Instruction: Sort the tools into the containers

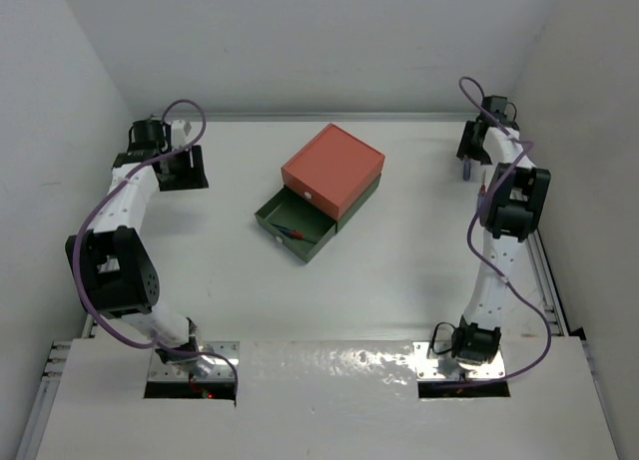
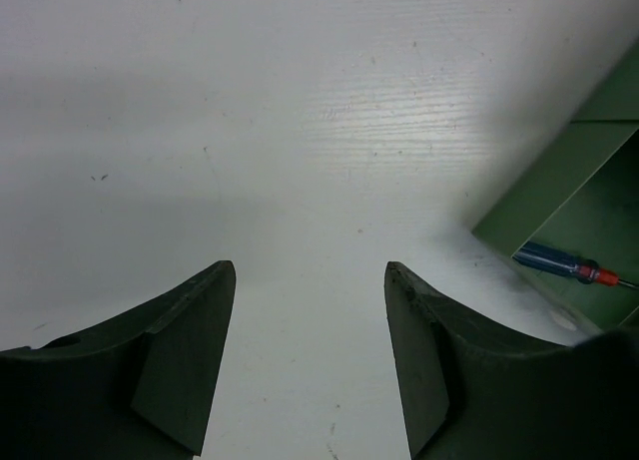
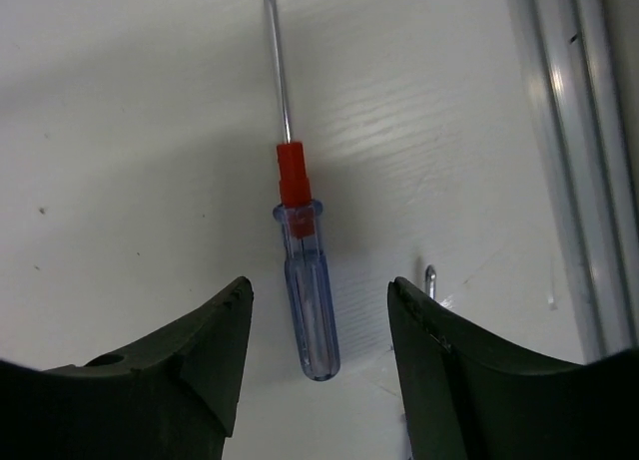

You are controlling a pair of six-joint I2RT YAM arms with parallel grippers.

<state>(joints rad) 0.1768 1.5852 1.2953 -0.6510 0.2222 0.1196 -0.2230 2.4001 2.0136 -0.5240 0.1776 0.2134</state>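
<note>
The salmon-red box [image 1: 333,167] sits shut on the dark green box [image 1: 361,203]. The green drawer [image 1: 300,242] is pulled out toward the lower left and holds a blue-and-red screwdriver [image 1: 293,231]; it also shows in the left wrist view [image 2: 569,265]. My left gripper [image 1: 183,171] is open and empty [image 2: 310,270] over bare table, left of the drawer. My right gripper [image 1: 467,167] is open at the far right, its fingers on either side of a blue-and-red screwdriver [image 3: 305,290] that lies on the table. A second metal tip [image 3: 430,277] shows beside the right finger. The pliers are out of view.
A metal rail [image 3: 584,181] runs along the table's right edge, close to my right gripper. White walls close in the back and both sides. The raised front ledge [image 1: 329,380] carries the arm bases.
</note>
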